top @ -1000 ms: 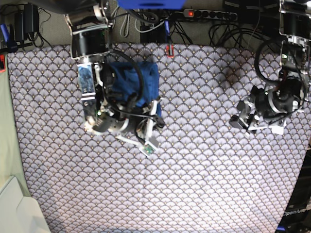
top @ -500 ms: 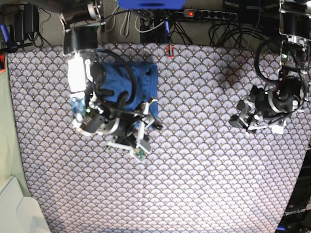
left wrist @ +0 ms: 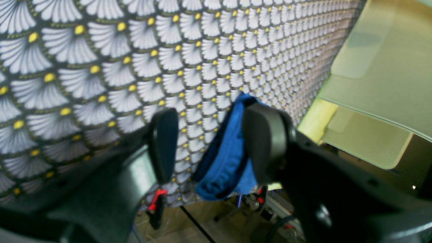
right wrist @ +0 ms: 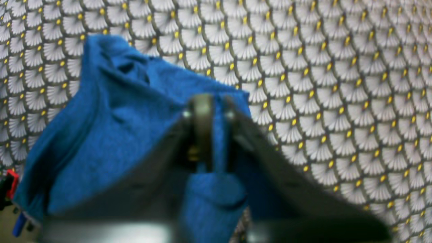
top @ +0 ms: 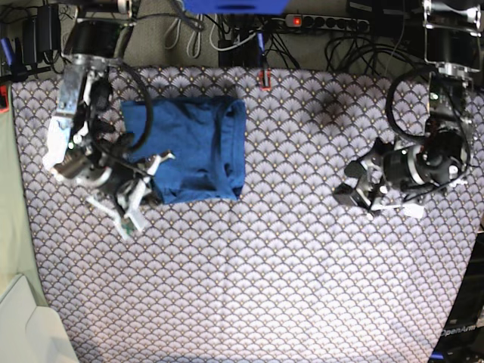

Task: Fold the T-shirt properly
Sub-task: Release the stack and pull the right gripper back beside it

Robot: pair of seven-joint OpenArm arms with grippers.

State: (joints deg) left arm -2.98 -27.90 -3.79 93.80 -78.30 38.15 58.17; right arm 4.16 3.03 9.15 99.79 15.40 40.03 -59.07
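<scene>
So reading it front to back: the near half of the tablecloth (top: 302, 287) is just bare scallop pattern. The action starts around the middle. Over toward the right edge the left gripper (top: 349, 189) hovers with its fingers (left wrist: 164, 141) spread and nothing between them. It has drifted slightly toward the centre over the last second but isn't involved. Toward the left edge is the right gripper (top: 144, 175), which is the interesting one. A second ago that arm sat right on top of the T-shirt (top: 193, 144) and hid most of it. Now it has swung out toward the left edge and its tips sit at the shirt's near-left corner. The tips are pressed together in the wrist view (they popped open briefly and snapped back). There's blue cloth right around them, and I can't tell if a bit of fabric is actually nipped in there or if they closed on nothing. The shirt now lies uncovered in the far-left part of the tablecloth as a compact rectangle, with a raised ridge running along its right side. My guess is the last fold has just been laid down and let go. If so, what's left is probably flattening that ridge, or nothing. Beyond the far edge there's only a power strip (top: 325, 21) and cables.
</scene>
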